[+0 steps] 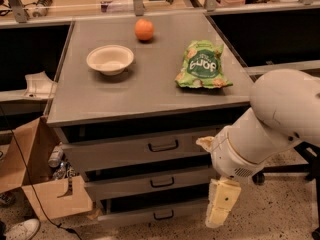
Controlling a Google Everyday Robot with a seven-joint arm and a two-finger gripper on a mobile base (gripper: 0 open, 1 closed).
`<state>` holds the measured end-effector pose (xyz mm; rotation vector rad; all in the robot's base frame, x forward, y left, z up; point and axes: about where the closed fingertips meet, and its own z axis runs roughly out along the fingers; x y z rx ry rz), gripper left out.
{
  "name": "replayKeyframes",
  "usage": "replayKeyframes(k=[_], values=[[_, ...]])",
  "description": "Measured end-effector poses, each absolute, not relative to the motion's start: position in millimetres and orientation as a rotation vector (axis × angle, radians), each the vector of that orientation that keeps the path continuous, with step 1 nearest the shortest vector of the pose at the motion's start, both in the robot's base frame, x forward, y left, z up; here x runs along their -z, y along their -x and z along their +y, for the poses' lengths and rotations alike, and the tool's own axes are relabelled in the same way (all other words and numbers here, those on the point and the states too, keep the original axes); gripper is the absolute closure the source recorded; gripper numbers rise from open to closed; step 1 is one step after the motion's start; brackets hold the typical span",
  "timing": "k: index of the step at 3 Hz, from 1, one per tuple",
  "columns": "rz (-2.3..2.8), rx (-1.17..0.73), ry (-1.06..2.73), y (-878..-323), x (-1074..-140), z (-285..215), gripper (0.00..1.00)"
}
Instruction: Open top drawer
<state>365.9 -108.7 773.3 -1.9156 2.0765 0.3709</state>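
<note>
The claw (222, 209) is held low, off to the side, well apart from the top drawer's (120, 153) handle (163, 145), seemingly readied for a reach; it is fully open

The claw (217, 218) hangs near the floor (280, 219), below and right of the top drawer (120, 153).

Grey top drawer (125, 151) under tabletop (150, 91), dark loop handle (163, 145) centred, claw (216, 218) hanging low to its right
</note>
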Motion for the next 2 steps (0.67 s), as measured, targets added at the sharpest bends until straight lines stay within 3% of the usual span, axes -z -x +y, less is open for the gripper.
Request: replayKeyframes(k=[2], values=[[2.082, -0.381, 1.936, -376, -749, -79, 0.00]])
